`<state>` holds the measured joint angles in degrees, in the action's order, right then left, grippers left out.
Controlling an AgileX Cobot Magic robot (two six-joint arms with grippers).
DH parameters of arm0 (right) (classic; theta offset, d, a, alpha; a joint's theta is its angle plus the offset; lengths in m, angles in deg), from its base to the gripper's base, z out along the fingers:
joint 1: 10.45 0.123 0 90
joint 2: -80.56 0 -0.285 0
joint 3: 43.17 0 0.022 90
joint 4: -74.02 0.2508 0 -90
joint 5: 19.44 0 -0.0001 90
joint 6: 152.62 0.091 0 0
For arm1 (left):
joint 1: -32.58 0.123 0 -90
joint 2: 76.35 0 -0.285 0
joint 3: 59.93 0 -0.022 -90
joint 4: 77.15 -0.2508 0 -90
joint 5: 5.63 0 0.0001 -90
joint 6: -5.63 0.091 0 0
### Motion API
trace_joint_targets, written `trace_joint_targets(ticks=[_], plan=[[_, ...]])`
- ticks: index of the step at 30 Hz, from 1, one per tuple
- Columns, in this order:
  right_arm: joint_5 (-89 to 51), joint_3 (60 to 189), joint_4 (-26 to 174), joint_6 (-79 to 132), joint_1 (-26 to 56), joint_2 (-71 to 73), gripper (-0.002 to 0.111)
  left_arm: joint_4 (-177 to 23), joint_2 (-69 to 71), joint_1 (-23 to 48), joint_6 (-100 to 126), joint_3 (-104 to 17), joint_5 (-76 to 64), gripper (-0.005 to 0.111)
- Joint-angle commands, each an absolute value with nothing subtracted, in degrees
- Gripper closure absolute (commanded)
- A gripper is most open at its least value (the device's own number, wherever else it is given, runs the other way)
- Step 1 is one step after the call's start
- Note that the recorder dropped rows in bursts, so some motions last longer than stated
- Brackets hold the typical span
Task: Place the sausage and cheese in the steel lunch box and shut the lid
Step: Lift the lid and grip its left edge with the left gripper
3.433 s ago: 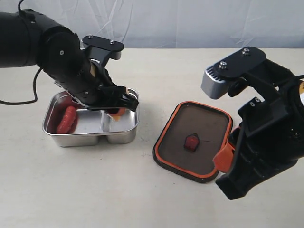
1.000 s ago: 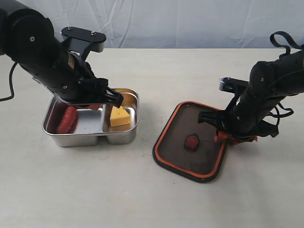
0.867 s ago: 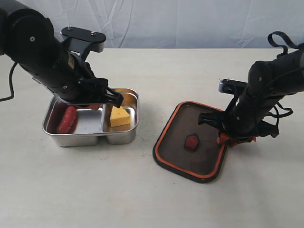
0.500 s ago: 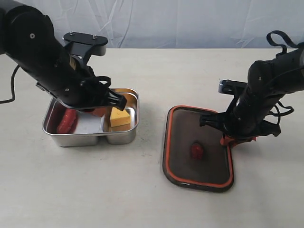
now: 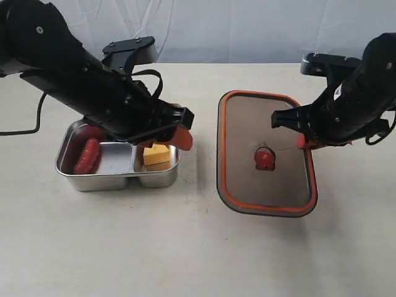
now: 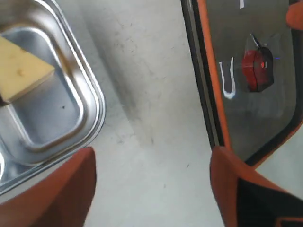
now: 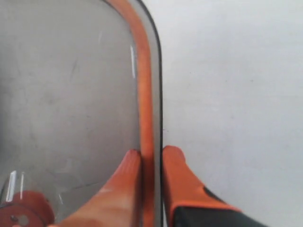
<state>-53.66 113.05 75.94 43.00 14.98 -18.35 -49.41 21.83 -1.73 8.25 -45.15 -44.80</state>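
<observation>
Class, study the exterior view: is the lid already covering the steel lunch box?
No, the lid is apart from the steel lunch box, whose compartments stand uncovered.

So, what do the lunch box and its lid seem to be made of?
The steel lunch box looks like polished metal, probably stainless steel: its walls are mirror-bright and carry reflections. The lid looks like glossy dark plastic, smoky and partly see-through. Its orange rim seems a softer seal, perhaps silicone; the look alone cannot settle that.

Fingers [image 6: 64, 189] wide apart, table [image 6: 151, 118] between them. Past one fingertip: box [image 6: 92, 106] corner, cheese [image 6: 21, 68] inside. Past the other: lid [image 6: 255, 118], red valve [image 6: 258, 70].
</observation>
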Motion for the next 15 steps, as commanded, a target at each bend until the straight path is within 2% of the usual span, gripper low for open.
trace_joint_targets(ticks=[1, 8, 15], plan=[[-53.7, 113.0, 75.8, 42.0, 14.9, -14.7, 0.108, -40.2, 21.4, -1.6, 14.4, -45.0, -42.0, 0.041], [-53.8, 113.0, 78.8, 39.2, 14.9, -13.8, 0.108, -27.3, 21.0, -1.6, 26.9, -45.0, -41.0, 0.041], [-53.4, 113.0, 90.6, 30.1, 14.9, -13.8, 0.108, -27.7, 19.8, -1.6, 28.7, -45.0, -40.0, 0.041]])
